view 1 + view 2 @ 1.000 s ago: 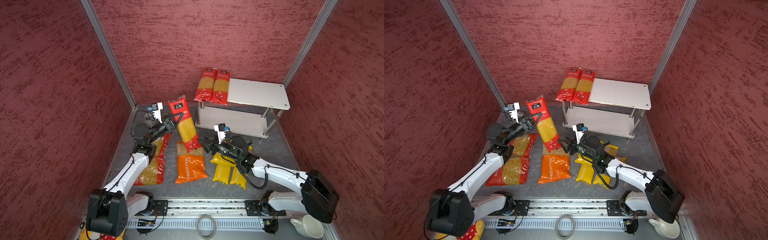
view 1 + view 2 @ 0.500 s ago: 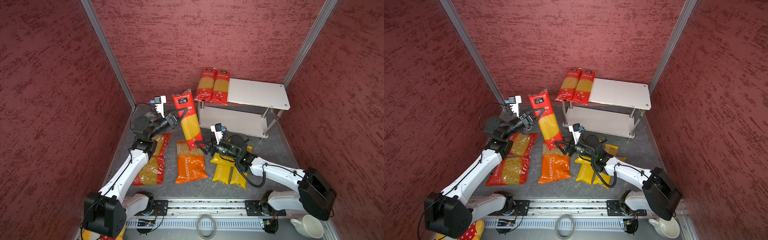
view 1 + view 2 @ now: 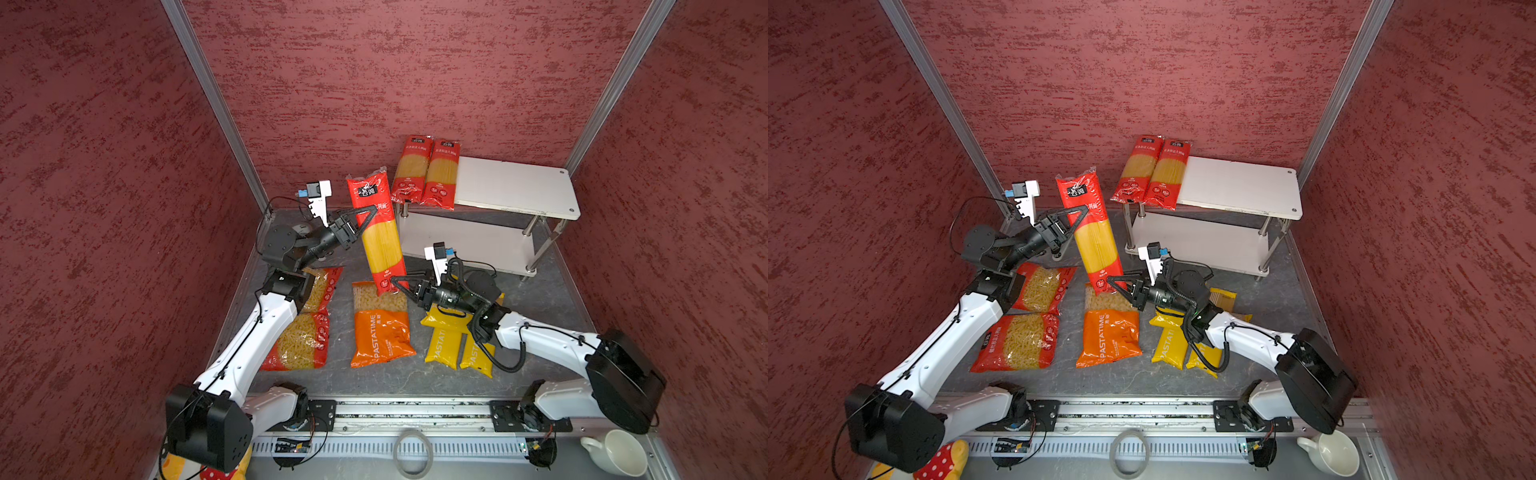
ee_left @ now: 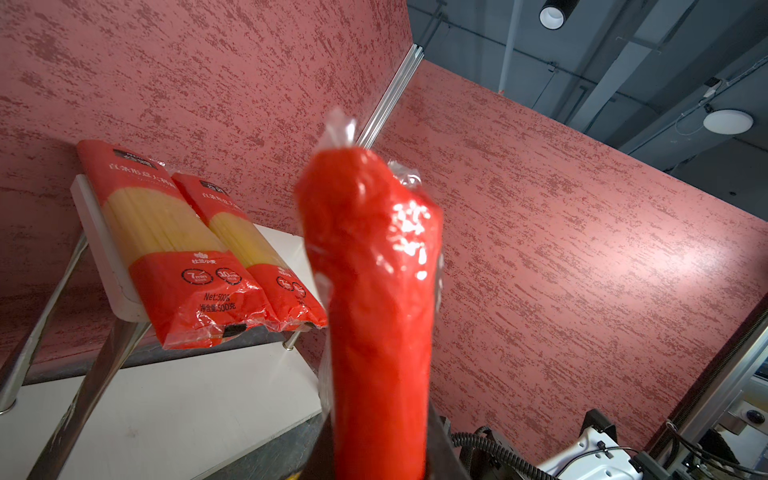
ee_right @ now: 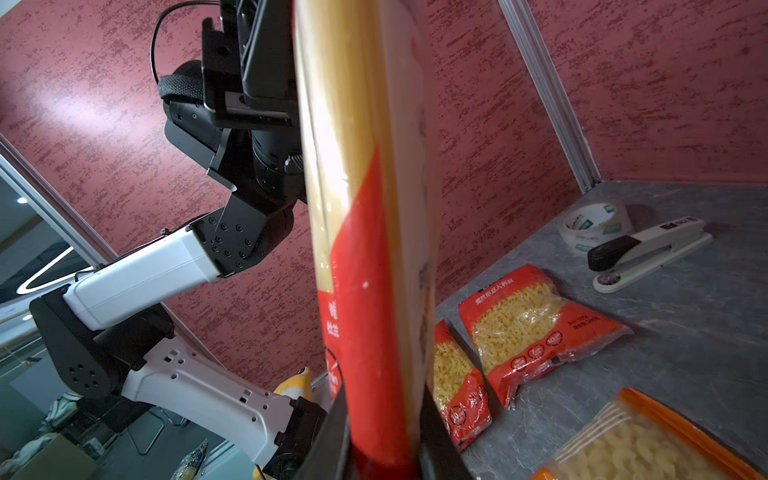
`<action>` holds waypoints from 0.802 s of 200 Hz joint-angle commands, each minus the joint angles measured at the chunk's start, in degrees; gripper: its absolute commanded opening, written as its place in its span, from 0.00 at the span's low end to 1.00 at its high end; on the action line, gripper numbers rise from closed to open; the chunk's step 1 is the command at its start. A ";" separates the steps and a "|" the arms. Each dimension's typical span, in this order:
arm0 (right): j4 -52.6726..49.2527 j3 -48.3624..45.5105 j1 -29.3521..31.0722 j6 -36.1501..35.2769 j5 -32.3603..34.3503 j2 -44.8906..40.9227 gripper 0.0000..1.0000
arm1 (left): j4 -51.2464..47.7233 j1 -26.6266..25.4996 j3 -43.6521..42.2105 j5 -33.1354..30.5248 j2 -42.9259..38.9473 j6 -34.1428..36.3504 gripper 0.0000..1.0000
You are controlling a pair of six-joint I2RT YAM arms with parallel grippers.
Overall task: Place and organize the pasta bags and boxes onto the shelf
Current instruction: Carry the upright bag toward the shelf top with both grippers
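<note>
You're in a robot lab cell: red textured panels (image 3: 374, 83) on aluminium posts (image 3: 216, 108) box in a grey tabletop (image 3: 540, 299), a mounting rail (image 3: 415, 409) runs along the bottom of both top views, and the left wrist view catches bare ceiling (image 4: 623, 62) with pipes (image 4: 509, 41) and a lamp (image 4: 728, 121).

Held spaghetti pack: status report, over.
Left gripper shut high on spaghetti pack. Right gripper shut on its lower end. Pack tilted, airborne beside shelf. Nothing between.
</note>
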 commanded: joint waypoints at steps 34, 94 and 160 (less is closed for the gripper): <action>5.06 1.83 -0.49 1.12 0.22 -1.46 0.02 | 1.53 -0.71 2.62 -1.67 -0.13 -0.13 0.22; 3.77 5.42 -2.73 -0.63 1.65 -3.25 0.00 | 0.54 -2.70 0.05 -1.58 0.54 0.85 0.45; 0.87 7.58 -6.88 -1.43 0.83 -6.11 0.00 | 0.30 -7.42 -7.02 -3.17 -0.73 2.18 0.37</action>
